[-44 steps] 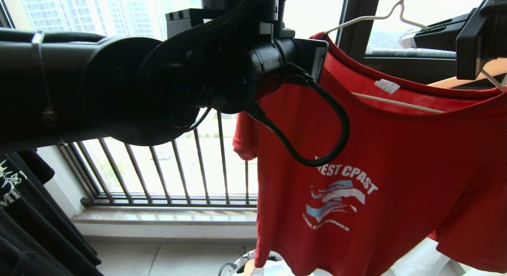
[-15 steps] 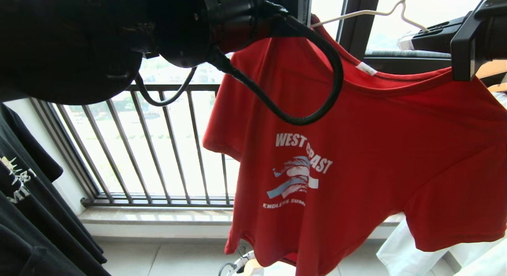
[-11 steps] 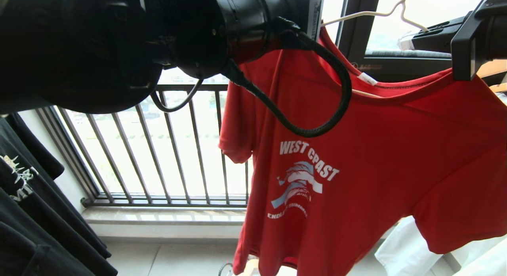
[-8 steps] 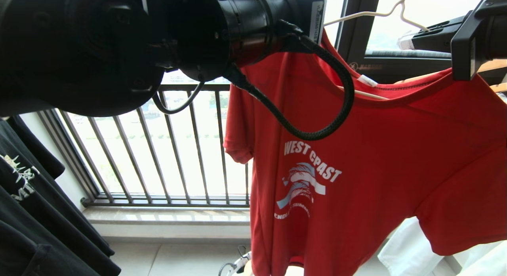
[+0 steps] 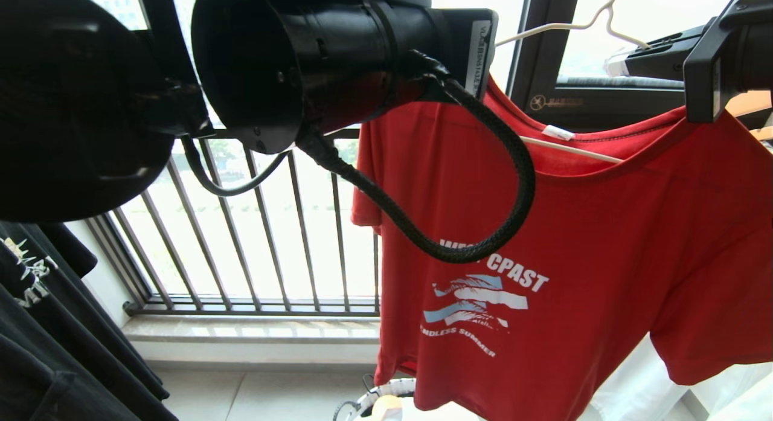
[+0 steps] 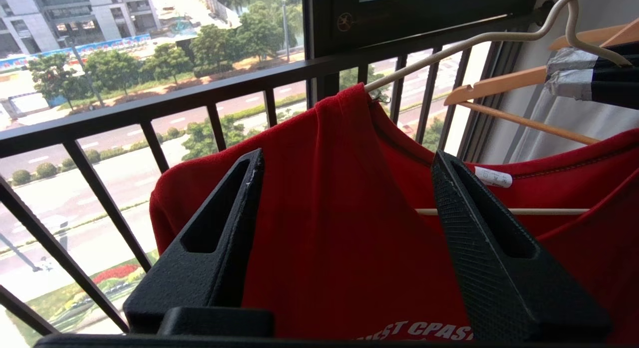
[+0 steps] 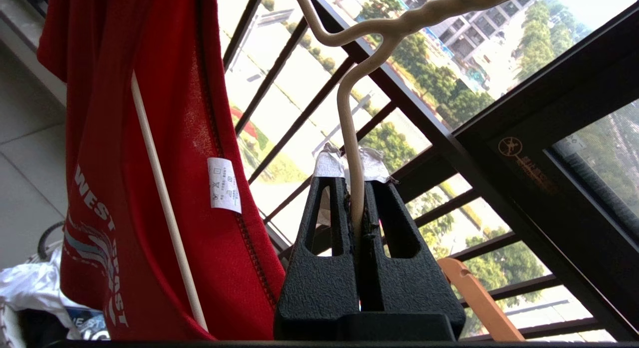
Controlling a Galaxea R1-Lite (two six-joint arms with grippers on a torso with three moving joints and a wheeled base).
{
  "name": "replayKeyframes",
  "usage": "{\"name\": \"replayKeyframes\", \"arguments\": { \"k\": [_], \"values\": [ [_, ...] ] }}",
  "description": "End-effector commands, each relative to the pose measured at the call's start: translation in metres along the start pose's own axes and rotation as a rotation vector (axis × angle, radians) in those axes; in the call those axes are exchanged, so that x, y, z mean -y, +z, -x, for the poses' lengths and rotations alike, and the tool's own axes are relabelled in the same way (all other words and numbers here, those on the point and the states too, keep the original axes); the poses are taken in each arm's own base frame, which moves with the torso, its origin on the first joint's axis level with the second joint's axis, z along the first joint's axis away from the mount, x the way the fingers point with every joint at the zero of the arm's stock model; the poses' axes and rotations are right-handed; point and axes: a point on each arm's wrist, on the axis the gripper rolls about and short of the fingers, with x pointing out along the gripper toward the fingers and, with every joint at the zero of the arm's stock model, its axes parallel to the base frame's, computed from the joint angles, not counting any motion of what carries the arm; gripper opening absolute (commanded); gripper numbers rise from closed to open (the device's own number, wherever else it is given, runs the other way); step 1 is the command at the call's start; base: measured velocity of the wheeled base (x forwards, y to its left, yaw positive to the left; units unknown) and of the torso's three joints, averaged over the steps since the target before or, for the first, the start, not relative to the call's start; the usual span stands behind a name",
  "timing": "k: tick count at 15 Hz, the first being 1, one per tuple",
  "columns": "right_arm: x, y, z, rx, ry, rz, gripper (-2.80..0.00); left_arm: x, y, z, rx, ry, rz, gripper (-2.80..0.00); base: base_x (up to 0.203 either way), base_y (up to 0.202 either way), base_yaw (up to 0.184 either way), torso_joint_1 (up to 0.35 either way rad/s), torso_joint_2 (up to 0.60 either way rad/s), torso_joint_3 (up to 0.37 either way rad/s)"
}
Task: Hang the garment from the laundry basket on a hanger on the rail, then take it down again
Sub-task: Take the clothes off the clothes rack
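the garment (image 5: 580,246), a red t-shirt with white "west coast" lettering, hangs on the hanger (image 5: 567,148), its collar draped over the thin white wire. the left gripper (image 6: 344,163) is released, its two black fingers (image 6: 479,228) spread wide with the shirt's shoulder fold just beyond and between them, not pinched. the right gripper (image 7: 355,188) is clenched on the hanger's neck below the hook, with the shirt hanging beside it. the laundry basket (image 5: 386,389) shows only its white rim, well below both grippers under the shirt's hem. a black printed t-shirt (image 5: 36,324) hangs well apart from the left gripper. wooden hangers (image 6: 504,83) lie beyond the left gripper, past the white wire.
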Motion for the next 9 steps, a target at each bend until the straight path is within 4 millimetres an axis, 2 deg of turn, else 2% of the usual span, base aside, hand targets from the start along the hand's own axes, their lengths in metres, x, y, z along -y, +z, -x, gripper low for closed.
{"name": "replayKeyframes", "arguments": {
  "k": [1, 6, 9],
  "values": [
    [-0.001, -0.001, -0.002, -0.005, 0.007, 0.000, -2.80, -0.015, 0.005, 0.036, -0.004, 0.002, 0.003, -2.80, 0.000, 0.000, 0.000, 0.000, 0.00, 0.000],
    [-0.002, -0.004, 0.001, -0.035, -0.023, 0.000, -2.80, -0.051, -0.004, 0.116, -0.015, 0.012, 0.045, -2.80, 0.000, 0.000, 0.000, 0.000, 0.00, 0.000],
    [-0.002, -0.003, 0.003, -0.033, -0.024, 0.000, -2.80, -0.068, -0.012, 0.154, -0.006, 0.026, 0.080, -2.80, 0.000, 0.000, 0.000, 0.000, 0.00, 0.000]
  ]
}}
